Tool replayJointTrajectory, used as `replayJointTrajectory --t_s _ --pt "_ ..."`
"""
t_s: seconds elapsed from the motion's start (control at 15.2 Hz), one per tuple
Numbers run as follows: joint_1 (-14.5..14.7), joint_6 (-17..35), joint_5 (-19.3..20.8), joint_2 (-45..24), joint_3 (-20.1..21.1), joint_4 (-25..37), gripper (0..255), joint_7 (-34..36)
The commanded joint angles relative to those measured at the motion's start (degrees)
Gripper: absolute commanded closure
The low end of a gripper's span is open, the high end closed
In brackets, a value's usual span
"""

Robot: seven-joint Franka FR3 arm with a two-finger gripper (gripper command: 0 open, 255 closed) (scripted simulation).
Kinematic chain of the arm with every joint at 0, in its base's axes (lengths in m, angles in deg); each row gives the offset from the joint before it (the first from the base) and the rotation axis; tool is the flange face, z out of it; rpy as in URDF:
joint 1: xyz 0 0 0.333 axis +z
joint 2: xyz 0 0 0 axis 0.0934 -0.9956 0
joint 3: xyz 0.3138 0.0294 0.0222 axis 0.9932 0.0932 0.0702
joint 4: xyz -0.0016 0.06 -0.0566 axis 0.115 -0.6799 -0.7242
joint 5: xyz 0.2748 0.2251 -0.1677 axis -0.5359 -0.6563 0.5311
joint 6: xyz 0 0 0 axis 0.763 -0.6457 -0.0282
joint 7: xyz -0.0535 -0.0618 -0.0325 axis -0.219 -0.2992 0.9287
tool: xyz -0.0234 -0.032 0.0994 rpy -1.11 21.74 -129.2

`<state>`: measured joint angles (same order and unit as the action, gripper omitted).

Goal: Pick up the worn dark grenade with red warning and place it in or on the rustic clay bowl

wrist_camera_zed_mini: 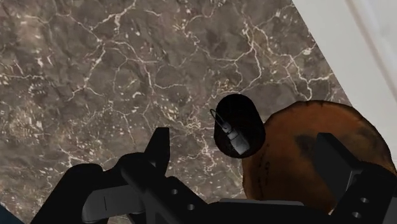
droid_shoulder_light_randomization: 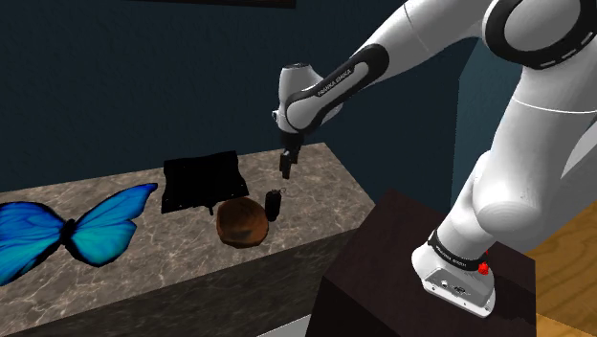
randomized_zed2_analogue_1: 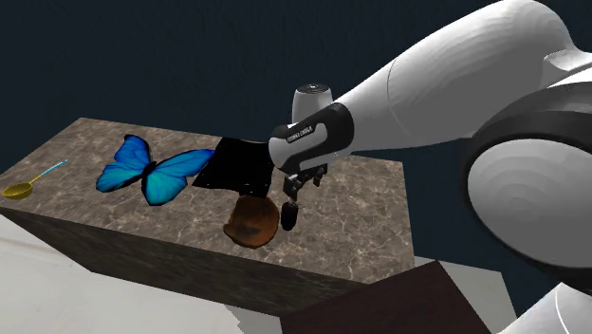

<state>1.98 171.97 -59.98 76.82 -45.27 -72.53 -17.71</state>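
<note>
Black jaws, spread wide and clasping nothing, hang above the dark grenade [wrist_camera_zed_mini: 238, 124], which stands upright on the marbled counter [wrist_camera_zed_mini: 95, 63] towards the end nearest the stand. It is just beside the brown clay bowl [wrist_camera_zed_mini: 318, 149], so close that I cannot tell whether they touch. By my reading the task is barely begun: the jaws are lined up overhead, the grenade is ungrasped, and the bowl holds nothing I can see — so lowering, closing, lifting and the short carry over the bowl's rim all remain.
</note>
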Motion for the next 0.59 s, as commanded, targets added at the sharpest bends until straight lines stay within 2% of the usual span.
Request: replayJointTrajectory --t_s 0.0,0.33,0.53 --pt "0.3 1.6 -0.1 -4.4 0.4 2.3 0 -0.7" --pt "1.2 4.5 0.2 -15.3 1.5 9.1 0 -2.1" --pt "1.3 6.0 0.2 -17.9 1.6 10.0 0 -2.3"
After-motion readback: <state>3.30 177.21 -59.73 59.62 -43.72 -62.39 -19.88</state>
